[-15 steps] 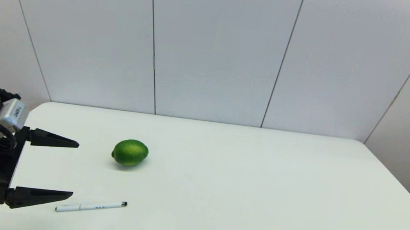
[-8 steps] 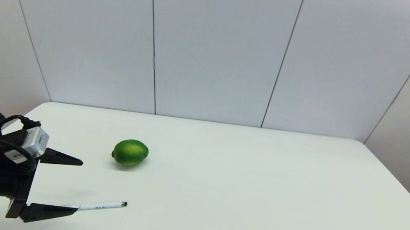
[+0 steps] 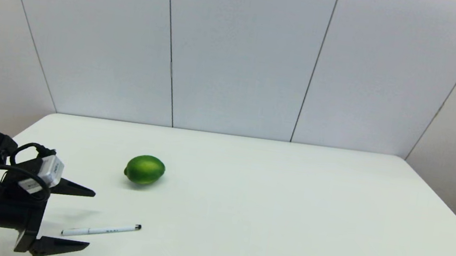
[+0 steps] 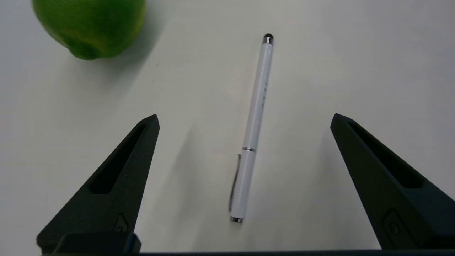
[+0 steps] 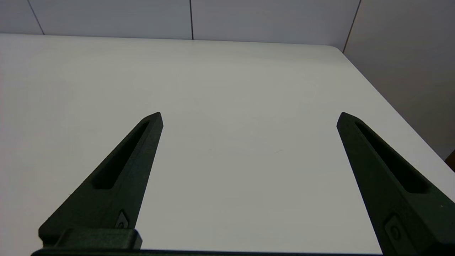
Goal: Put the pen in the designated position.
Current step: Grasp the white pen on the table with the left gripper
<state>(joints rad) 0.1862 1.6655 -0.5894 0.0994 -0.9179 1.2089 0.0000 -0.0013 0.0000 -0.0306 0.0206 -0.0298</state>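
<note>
Left gripper: the black two-fingered left gripper point(image 3: 86, 218) sits low at the table's near left corner, its fingers spread wide and holding nothing.
Pen: the thin white pen with a small black tip point(image 3: 101, 230) lies flat on the table, its capped end between the two fingers, its tip pointing away toward the robot's right; neither finger touches it.
Step in hand: judged as the approach to grasp. The barrel runs lengthwise between the fingers, so closing squarely across it near the silver ring point(image 4: 248, 149) should keep it from rolling or pivoting.
Lime: the glossy green lime point(image 3: 144, 170) rests farther back, apart from the pen and outside the closing path.
Surface: the plain white table point(image 3: 286, 223) is smooth and carries no visible marker for the designated position.
Room: pale grey wall panels point(image 3: 242, 50) with dark seams stand behind.
Right gripper: the right gripper point(image 5: 249, 117) is parked out of the head view, fingers spread, over bare table.
</note>
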